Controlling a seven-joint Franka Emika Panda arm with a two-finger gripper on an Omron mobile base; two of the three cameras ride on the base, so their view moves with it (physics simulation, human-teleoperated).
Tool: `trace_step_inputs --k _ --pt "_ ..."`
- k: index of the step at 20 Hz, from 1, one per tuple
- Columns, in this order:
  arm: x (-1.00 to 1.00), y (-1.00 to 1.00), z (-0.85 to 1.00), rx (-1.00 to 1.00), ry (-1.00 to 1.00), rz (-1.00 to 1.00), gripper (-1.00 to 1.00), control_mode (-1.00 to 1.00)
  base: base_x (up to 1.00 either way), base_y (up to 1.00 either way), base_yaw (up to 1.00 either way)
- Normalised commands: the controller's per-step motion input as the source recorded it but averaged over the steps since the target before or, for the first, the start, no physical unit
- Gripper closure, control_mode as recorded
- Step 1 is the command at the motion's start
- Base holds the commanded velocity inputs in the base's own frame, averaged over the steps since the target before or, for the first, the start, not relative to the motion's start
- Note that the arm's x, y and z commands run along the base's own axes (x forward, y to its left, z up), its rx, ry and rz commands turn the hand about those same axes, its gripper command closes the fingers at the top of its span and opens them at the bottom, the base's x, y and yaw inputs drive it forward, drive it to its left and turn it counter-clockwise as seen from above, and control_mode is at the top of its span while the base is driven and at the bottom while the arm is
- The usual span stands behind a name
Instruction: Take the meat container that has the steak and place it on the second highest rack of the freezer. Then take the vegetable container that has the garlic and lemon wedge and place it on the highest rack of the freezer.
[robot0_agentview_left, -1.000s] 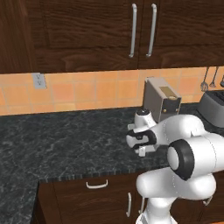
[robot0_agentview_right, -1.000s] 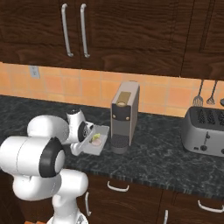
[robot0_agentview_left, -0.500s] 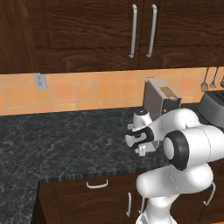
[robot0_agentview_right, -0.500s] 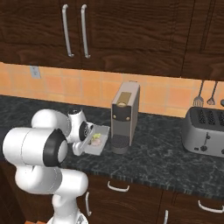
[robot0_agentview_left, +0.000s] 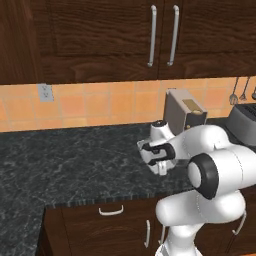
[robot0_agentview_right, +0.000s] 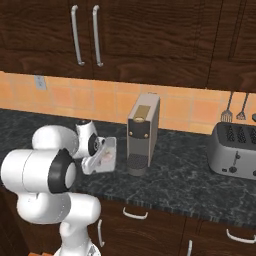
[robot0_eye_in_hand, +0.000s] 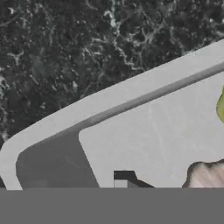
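The vegetable container (robot0_eye_in_hand: 144, 131) is a shallow grey metal tray with sloped sides and a flat, pale floor. In the hand view it fills the lower and right part of the frame, its rim running as a light band from the lower left up to the right edge. Inside it, the pinkish-white garlic (robot0_eye_in_hand: 206, 175) sits at the lower right of the frame, and a sliver of the yellow-green lemon wedge (robot0_eye_in_hand: 221, 106) shows at the right edge, a little apart from the bulb. One dark tip of the fingers (robot0_eye_in_hand: 124, 178) rises at the bottom middle, against the tray floor.

In the right base view the tray (robot0_agentview_right: 107, 155) is left of centre, tilted at the gripper (robot0_agentview_right: 95, 159), just left of the grey coffee machine (robot0_agentview_right: 141, 132) on the dark speckled desk (robot0_agentview_right: 190, 180). In the left base view the gripper (robot0_agentview_left: 156, 159) lies at centre right, over the desk (robot0_agentview_left: 70, 160). The fingers pinch the tray rim. A silver toaster (robot0_agentview_right: 234, 150) stands at the right edge of the right base view.
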Motion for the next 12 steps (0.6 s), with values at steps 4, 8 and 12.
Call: trace_step_inputs --k 4,8,12 --pt "-0.21 0.14 0.56 -0.09 -0.04 0.00 1.00 -1.00 0.00 0.00 0.00" --pt "-0.41 0.02 0.99 -0.02 -0.10 -0.06 1.00 -1.00 0.00 0.00 0.00" --pt "-0.49 0.00 1.00 0.00 0.02 -0.15 1.00 -1.00 0.00 0.00 0.00"
